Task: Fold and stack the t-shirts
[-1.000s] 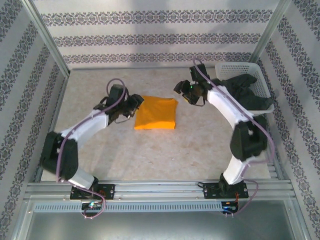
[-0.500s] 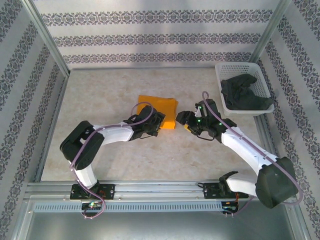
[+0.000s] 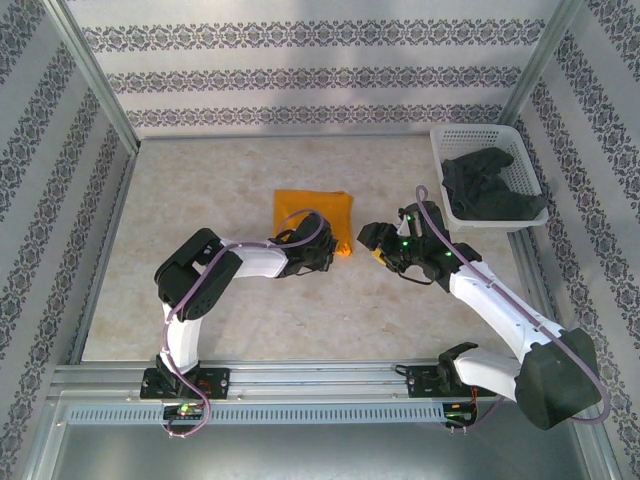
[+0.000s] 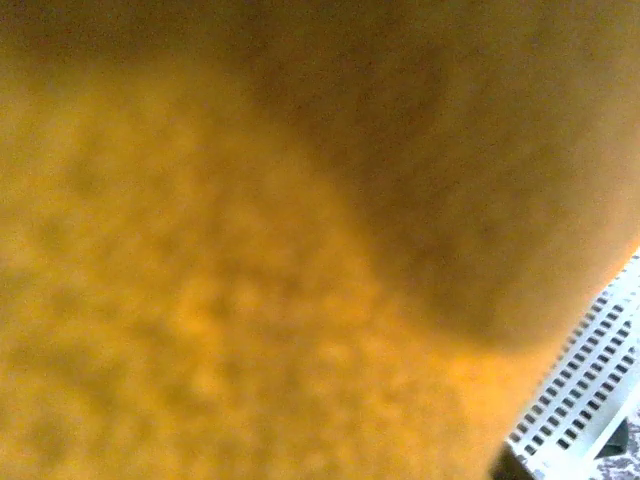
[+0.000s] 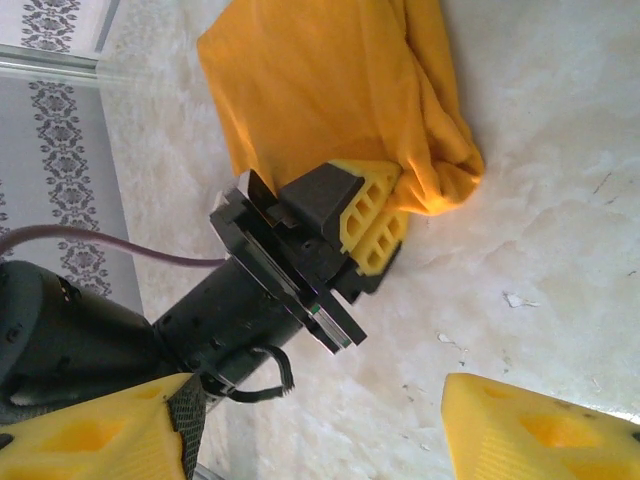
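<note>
At orange tee (image 3: 312, 205) corner, L tool (image 5: 388, 205) pinches cloth (tips hidden); R tool (image 3: 376, 246) wide.

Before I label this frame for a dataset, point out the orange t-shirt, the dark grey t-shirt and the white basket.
orange t-shirt (image 3: 314, 207): top view, bare far half of the folded cloth.
dark grey t-shirt (image 3: 487, 190): top view, middle of the crumpled heap.
white basket (image 3: 470, 140): top view, far lattice wall.

orange-yellow t-shirt (image 3: 313, 208), charcoal t-shirt (image 3: 485, 185), white lattice basket (image 3: 470, 134)
</note>
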Tool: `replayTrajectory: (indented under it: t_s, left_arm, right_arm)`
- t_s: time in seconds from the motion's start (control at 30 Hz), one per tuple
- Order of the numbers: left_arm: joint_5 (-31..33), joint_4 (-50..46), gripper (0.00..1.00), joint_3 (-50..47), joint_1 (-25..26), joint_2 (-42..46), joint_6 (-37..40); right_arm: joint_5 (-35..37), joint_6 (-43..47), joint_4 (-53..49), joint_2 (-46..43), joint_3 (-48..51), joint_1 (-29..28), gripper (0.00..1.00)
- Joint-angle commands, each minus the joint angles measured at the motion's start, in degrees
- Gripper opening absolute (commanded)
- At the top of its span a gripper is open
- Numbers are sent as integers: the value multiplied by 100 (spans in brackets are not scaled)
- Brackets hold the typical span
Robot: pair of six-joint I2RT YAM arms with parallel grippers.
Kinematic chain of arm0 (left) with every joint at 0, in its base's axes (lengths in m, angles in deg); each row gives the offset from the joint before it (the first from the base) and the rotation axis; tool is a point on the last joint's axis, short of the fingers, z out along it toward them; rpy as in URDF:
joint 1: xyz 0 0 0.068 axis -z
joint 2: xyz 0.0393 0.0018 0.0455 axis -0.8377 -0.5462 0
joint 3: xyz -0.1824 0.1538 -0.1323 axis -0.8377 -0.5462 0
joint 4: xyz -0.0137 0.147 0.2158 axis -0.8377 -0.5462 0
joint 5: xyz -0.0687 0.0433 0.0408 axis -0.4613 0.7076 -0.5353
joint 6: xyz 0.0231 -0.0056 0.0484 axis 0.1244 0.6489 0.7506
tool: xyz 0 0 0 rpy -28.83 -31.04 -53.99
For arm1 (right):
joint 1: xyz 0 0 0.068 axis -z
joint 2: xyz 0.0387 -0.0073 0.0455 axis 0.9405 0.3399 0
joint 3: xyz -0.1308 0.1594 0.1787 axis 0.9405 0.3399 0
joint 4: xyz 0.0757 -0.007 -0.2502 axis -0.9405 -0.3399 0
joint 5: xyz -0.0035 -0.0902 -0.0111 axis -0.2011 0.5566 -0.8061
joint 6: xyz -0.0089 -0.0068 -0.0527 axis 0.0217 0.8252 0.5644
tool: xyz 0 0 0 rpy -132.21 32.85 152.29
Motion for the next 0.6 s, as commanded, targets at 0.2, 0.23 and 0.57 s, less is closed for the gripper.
replayTrajectory:
  t_s: [0.2, 0.23, 0.57]
  left_arm:
    - [-561, -297, 1, -251, -2231, 230, 1943]
    - [-770, -323, 1, -147, -2546, 197, 2240]
    - [-3261, -1671, 0, 2062, -5242, -1295, 5987]
  right_arm:
    - [-15, -27, -83, -137, 26, 90, 64]
    - [-39, 2, -69, -118, 3, 81, 64]
    - [-412, 228, 495, 216, -304, 31, 64]
